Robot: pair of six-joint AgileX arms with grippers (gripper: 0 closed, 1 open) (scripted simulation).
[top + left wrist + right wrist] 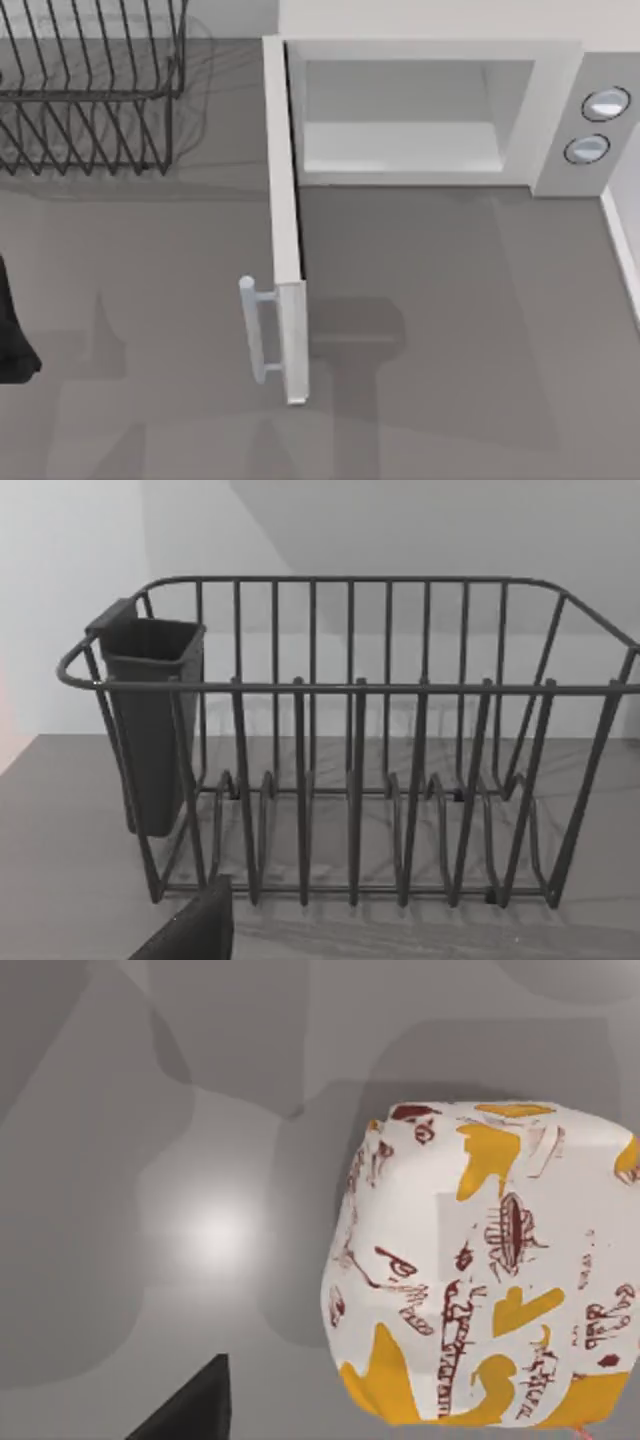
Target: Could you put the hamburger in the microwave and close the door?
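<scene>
One microwave, two dials

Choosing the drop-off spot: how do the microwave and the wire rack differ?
The microwave is a white solid-walled box; the wire rack is dark open wire. The microwave opens frontward, its door swung wide; the wire rack opens upward. Both stand on the grey table.

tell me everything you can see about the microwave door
The door is a flat white panel, seen edge-on in the top view, swung fully open so it juts straight out from the left front corner of the microwave, toward the table's near side. A pale cylindrical bar handle sits on two stubs near its free end, on the face turned toward the table's left. It looks like smooth painted metal or plastic. Nothing touches it apart from the microwave at its hinged edge.
</scene>
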